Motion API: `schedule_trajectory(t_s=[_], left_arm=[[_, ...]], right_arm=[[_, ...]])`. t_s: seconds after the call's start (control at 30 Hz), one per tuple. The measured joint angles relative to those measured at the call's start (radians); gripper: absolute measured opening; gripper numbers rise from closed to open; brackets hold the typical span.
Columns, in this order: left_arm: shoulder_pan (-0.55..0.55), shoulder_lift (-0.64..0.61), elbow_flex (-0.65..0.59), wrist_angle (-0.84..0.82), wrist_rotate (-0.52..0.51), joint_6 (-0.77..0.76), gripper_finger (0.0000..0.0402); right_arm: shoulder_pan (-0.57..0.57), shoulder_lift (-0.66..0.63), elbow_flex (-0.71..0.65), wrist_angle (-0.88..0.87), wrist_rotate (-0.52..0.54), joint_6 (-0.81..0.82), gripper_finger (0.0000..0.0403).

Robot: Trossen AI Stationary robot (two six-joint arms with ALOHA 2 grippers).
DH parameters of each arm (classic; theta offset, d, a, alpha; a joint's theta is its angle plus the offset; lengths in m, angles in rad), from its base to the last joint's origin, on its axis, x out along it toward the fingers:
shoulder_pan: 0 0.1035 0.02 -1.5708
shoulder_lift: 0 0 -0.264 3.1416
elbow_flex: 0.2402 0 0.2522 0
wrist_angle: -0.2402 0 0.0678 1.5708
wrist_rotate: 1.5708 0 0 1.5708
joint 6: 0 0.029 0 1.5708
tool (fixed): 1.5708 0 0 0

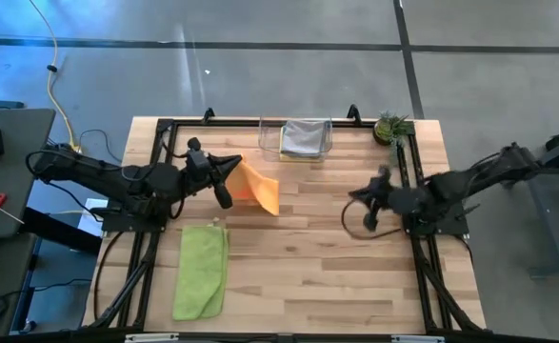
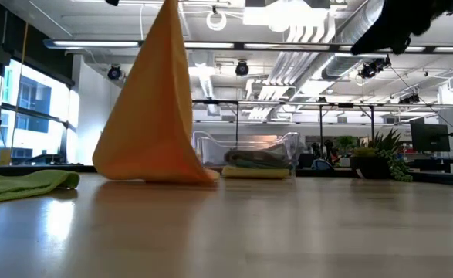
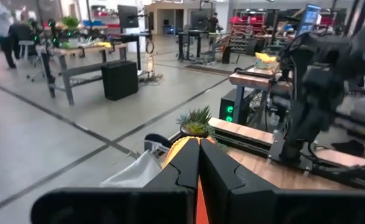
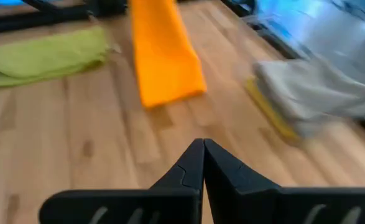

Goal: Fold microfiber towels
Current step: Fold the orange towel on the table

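Observation:
My left gripper [image 1: 229, 171] is raised over the table's far left part and is shut on the orange towel [image 1: 260, 189]. The towel hangs down from it in the low view [image 2: 160, 116]. The lime green towel [image 1: 201, 272] lies folded flat on the table near the left front. The grey towel [image 1: 305, 136] lies on the yellow one [image 4: 266, 106] inside the clear bin [image 1: 268, 143] at the far edge. My right gripper [image 1: 360, 197] hovers at the table's right, shut and empty; it also shows in the right wrist view [image 4: 203, 149]. No teal towel is in view. My left gripper pinches the orange towel's top end [image 3: 198, 186] between its two shut fingers. The fingers come about level from the table's left. The towel hangs below them in a widening drape. Its lower edge [image 2: 157, 176] rests on the table.
A small potted plant [image 1: 390, 127] stands at the far right corner. A black frame rail [image 1: 260, 122] runs along the table's far edge. Bare wood [image 1: 327, 257] lies between the two arms and toward the near edge.

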Motion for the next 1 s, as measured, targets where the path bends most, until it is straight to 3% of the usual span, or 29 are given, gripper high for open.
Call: schedule_trajectory(t_s=[0.13,0.27,0.43,0.6,0.77,1.0], left_arm=[[-0.009,0.0,0.007,-0.006,-0.011,0.025,0.0],[-0.007,0.006,0.008,-0.007,-0.012,0.025,0.0],[-0.008,0.047,0.008,-0.006,-0.004,0.002,0.0],[-0.007,0.088,0.008,-0.002,-0.003,-0.01,0.0],[-0.007,0.114,0.008,-0.003,-0.008,-0.02,0.0],[-0.007,0.124,0.008,-0.004,-0.009,-0.028,0.0]], right_arm=[[0.023,0.046,-0.21,0.391,-0.011,-0.043,0.0002],[0.024,0.142,-0.335,0.688,-0.033,-0.068,0.0028],[0.021,0.324,-0.349,0.872,-0.038,-0.158,0.0096],[0.019,0.584,-0.317,1.151,-0.079,-0.218,0.0167],[-0.007,0.819,-0.2,1.233,-0.073,-0.282,0.0222],[-0.113,1.048,0.049,1.115,-0.139,-0.346,0.0249]])
